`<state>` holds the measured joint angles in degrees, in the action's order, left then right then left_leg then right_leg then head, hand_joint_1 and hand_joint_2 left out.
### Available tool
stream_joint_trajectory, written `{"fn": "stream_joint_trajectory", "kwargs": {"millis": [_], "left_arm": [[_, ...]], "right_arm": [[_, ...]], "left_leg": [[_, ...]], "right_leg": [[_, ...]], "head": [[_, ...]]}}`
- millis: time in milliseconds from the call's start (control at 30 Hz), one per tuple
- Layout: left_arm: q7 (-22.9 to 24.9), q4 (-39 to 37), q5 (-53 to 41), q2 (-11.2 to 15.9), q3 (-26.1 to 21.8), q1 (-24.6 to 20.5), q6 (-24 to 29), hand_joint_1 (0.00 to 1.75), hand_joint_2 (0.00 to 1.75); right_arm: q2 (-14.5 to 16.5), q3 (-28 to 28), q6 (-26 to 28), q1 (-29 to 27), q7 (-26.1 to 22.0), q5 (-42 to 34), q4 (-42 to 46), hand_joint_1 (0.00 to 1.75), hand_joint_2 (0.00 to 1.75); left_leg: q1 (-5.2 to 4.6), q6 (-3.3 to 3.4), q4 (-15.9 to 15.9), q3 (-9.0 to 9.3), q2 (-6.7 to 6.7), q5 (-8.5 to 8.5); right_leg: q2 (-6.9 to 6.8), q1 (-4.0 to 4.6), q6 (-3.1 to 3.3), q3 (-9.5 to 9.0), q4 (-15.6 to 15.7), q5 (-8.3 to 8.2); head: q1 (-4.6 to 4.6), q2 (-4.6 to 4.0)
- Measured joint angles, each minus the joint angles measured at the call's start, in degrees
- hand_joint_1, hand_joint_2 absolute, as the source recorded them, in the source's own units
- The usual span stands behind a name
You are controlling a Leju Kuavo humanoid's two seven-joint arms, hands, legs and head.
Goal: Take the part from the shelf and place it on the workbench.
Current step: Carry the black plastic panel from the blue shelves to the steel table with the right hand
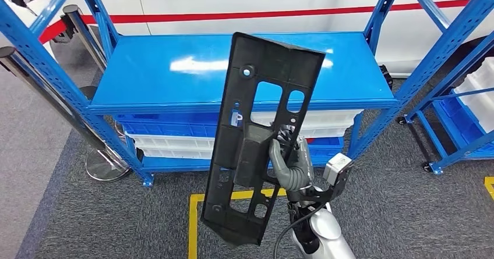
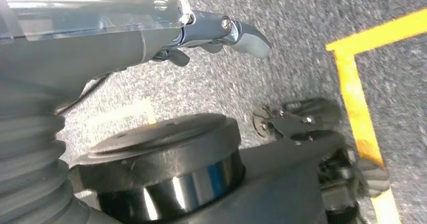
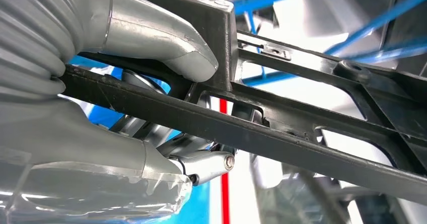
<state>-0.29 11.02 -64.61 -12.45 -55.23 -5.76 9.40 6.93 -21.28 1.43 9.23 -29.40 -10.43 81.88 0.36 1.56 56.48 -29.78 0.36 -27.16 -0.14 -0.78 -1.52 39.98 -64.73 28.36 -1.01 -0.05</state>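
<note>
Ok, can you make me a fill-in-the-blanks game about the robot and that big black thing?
1. The black part is held by the robot's ____ hand.
2. The shelf behind the part is painted ____.
3. The line on the carpet is ____.
4. The left hand holds ____.

Missing words: right; blue; yellow; nothing

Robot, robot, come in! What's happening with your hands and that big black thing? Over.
Right hand grips black part, held up before blue shelf. Left hand hangs over carpet, holding nothing.

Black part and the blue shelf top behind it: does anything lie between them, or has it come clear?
Nothing lies between them. In the head view the right robot hand holds the black part up in front of the bare blue shelf top.
</note>
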Motion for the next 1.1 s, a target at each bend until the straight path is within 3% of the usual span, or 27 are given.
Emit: {"fn": "stream_joint_trajectory", "kwargs": {"millis": [67, 100, 133, 200, 267, 300, 400, 433, 500, 567, 600, 633, 667, 700, 733, 800, 833, 900, 933, 967, 1067, 1100], "left_arm": [[0.0, 0.0, -0.3, 0.0, 0.0, 0.0, 0.0, 0.0, 1.75], [0.0, 0.0, -0.4, 0.1, 0.0, 0.0, 0.0, 0.0, 1.75], [0.0, 0.0, -0.4, 0.1, 0.0, 0.0, 0.0, 0.0, 1.75], [0.0, 0.0, -0.5, 0.1, 0.0, -0.2, 0.0, 0.0, 1.75], [0.0, 0.0, -0.7, 0.1, 0.1, -0.3, -0.2, 0.0, 1.75], [0.0, 0.0, -1.0, 0.2, 0.1, -0.3, -0.4, 0.0, 1.75], [0.2, 0.0, -1.5, 0.3, 0.2, -0.3, -0.7, 0.0, 1.75], [0.3, 0.0, -1.6, 0.3, 0.2, -0.3, -0.8, 0.0, 1.75], [0.5, 0.0, -2.0, 0.4, 0.2, -0.4, -0.9, 0.0, 1.75], [0.8, 0.0, -2.4, 0.5, 0.4, -0.7, -1.1, 0.0, 1.75], [1.1, 0.0, -2.6, 0.5, 0.5, -0.7, -1.2, 0.0, 1.75], [1.4, 0.0, -2.8, 0.5, 0.6, -0.7, -1.2, 0.0, 1.75], [1.7, 0.0, -2.9, 0.6, 0.7, -0.7, -1.2, 0.0, 1.75], [1.9, 0.0, -2.9, 0.7, 0.8, -0.6, -1.1, 0.0, 1.75], [2.1, 0.0, -3.0, 0.8, 0.9, -0.6, -0.9, 0.0, 1.75], [2.3, 0.0, -2.9, 1.0, 1.0, -0.3, -0.6, 0.0, 1.75], [2.3, 0.0, -2.9, 1.0, 1.1, -0.1, -0.5, 0.0, 1.75], [2.3, 0.0, -2.7, 1.1, 1.1, 0.1, -0.4, 0.0, 1.75], [2.2, 0.0, -2.7, 1.1, 1.1, 0.2, -0.4, 0.0, 1.75], [2.1, 0.0, -2.8, 1.1, 1.1, 0.2, -0.4, 0.0, 1.75], [1.8, 0.0, -3.5, 1.2, 1.4, 0.0, -0.3, 0.0, 1.75], [1.8, 0.0, -3.8, 1.2, 1.5, 0.0, -0.3, 0.0, 1.75]], "right_arm": [[0.3, 1.4, 1.0, -0.7, 0.6, -0.7, -0.1, 1.75, 1.75], [0.4, 2.0, 1.3, -1.0, 0.8, -0.9, -0.2, 1.75, 1.75], [0.4, 2.5, 1.5, -1.3, 1.0, -0.9, -0.3, 1.75, 1.75], [0.6, 3.0, 1.5, -1.5, 1.0, -1.0, -0.3, 1.75, 1.75], [0.9, 3.3, 0.8, -1.7, 0.1, -1.0, -0.1, 1.75, 1.75], [1.0, 3.5, -0.2, -1.9, -0.8, -1.1, 0.1, 1.75, 1.75], [1.0, 3.9, -3.9, -3.1, -2.7, -1.6, 0.9, 1.75, 1.75], [1.0, 3.9, -4.6, -3.5, -2.9, -1.6, 1.1, 1.75, 1.75], [1.0, 3.9, -5.5, -4.2, -3.0, -1.5, 1.5, 1.75, 1.75], [1.0, 4.1, -5.9, -5.0, -3.0, -1.4, 2.0, 1.75, 1.75], [1.0, 4.2, -6.1, -5.5, -3.0, -1.2, 2.1, 1.75, 1.75], [1.0, 4.3, -6.4, -6.0, -3.0, -1.0, 2.4, 1.75, 1.75], [1.0, 4.4, -6.6, -6.5, -3.0, -0.8, 2.6, 1.75, 1.75], [1.0, 4.5, -6.8, -6.9, -2.9, -0.5, 2.8, 1.75, 1.75], [1.1, 4.5, -7.1, -7.2, -2.9, -0.2, 3.0, 1.75, 1.75], [1.1, 4.6, -7.5, -7.6, -2.9, 0.4, 3.3, 1.75, 1.75], [1.1, 4.7, -7.7, -7.6, -2.9, 0.6, 3.5, 1.75, 1.75], [1.2, 4.7, -7.8, -7.8, -2.9, 0.7, 3.6, 1.75, 1.75], [1.2, 4.8, -7.8, -7.8, -2.9, 0.7, 3.6, 1.75, 1.75], [1.2, 4.8, -7.8, -7.9, -2.9, 0.7, 3.6, 1.75, 1.75], [1.2, 5.1, -8.1, -8.4, -3.8, 0.7, 3.7, 1.75, 1.75], [1.2, 5.2, -8.7, -8.9, -4.5, 0.6, 3.9, 1.75, 1.75]], "left_leg": [[-0.19, 0.33, 0.4, -1.39, 0.05, 0.81], [-0.26, 0.33, 0.7, -2.12, 0.06, 1.18], [-0.3, 0.27, 1.0, -2.87, 0.07, 1.51], [-0.31, 0.01, 1.7, -4.29, 0.07, 2.05], [-0.49, -0.44, 2.4, -5.41, 0.06, 2.53], [-0.56, -0.71, 2.6, -5.74, 0.06, 2.86], [-0.46, -1.68, 2.6, -6.36, 0.01, 3.67], [-0.39, -1.97, 3.2, -6.73, -0.05, 2.81], [-0.2, -2.38, 7.0, -7.88, -0.14, -1.58], [-0.09, -2.72, 13.9, -8.97, -0.14, -6.54], [-0.05, -2.86, 16.6, -8.96, -0.14, -7.41], [0.01, -2.97, 18.0, -8.27, -0.14, -7.04], [0.09, -3.02, 17.2, -6.75, -0.14, -5.49], [0.17, -3.0, 14.7, -4.43, -0.14, -3.69], [0.2, -2.9, 10.7, -1.53, -0.16, -2.92], [0.01, -2.53, 2.8, 3.4, -0.25, -3.61], [-0.16, -2.29, 0.6, 4.49, -0.3, -4.34], [-0.25, -1.6, -0.3, 4.2, -0.3, -3.75], [-0.18, -1.16, -0.4, 3.71, -0.22, -3.06], [-0.09, -0.69, -0.6, 3.11, -0.09, -2.28], [-0.22, 0.12, -0.4, 0.68, 0.23, -0.14], [-0.31, 0.18, -0.2, -0.27, 0.26, 0.48]], "right_leg": [[0.02, -0.05, -0.23, 1.86, -7.3, 4.32], [0.02, -0.08, -0.31, 2.01, -9.6, 4.76], [0.02, -0.1, -0.33, 1.3, -10.1, 4.08], [0.01, -0.14, -0.18, -2.97, -5.4, 1.31], [0.05, 0.09, 0.26, -7.97, 1.9, 0.65], [0.08, 0.24, 0.52, -9.31, 4.2, 0.9], [0.0, 0.38, 1.59, -9.14, 5.8, 0.41], [-0.09, 0.3, 2.06, -8.75, 6.0, -0.13], [-0.35, 0.13, 2.89, -7.76, 6.3, -1.25], [-0.52, 0.2, 3.24, -6.41, 6.2, -2.3], [-0.61, 0.24, 3.21, -5.69, 6.1, -2.83], [-0.67, 0.25, 3.15, -4.86, 5.9, -3.4], [-0.69, 0.25, 3.04, -4.05, 5.8, -3.93], [-0.64, 0.24, 2.89, -3.24, 5.6, -4.46], [-0.56, 0.26, 2.66, -2.49, 5.4, -4.98], [-0.44, 0.31, 2.03, -1.59, 5.2, -6.05], [-0.45, 0.28, 1.66, -1.39, 5.3, -6.65], [-0.51, 0.18, 0.91, -1.23, 5.8, -7.78], [-0.42, 0.1, 0.59, -0.95, 5.6, -7.31], [-0.32, 0.06, 0.35, -0.46, 4.6, -5.67], [-0.13, -0.06, -0.06, 1.76, -4.5, 2.86], [-0.13, -0.07, -0.18, 2.15, -7.9, 4.11]], "head": [[0.04, 0.0], [0.04, 0.0], [0.04, 0.01], [0.04, 0.01], [0.02, 0.01], [0.01, 0.01], [0.02, 0.01], [-0.01, 0.01], [-0.13, 0.01], [-0.24, 0.01], [-0.24, 0.01], [-0.25, 0.01], [-0.24, 0.01], [-0.24, 0.01], [-0.25, 0.01], [-0.21, 0.01], [-0.2, 0.01], [-0.16, 0.01], [-0.16, 0.01], [-0.12, 0.01], [-0.03, 0.01], [-0.04, 0.01]]}}
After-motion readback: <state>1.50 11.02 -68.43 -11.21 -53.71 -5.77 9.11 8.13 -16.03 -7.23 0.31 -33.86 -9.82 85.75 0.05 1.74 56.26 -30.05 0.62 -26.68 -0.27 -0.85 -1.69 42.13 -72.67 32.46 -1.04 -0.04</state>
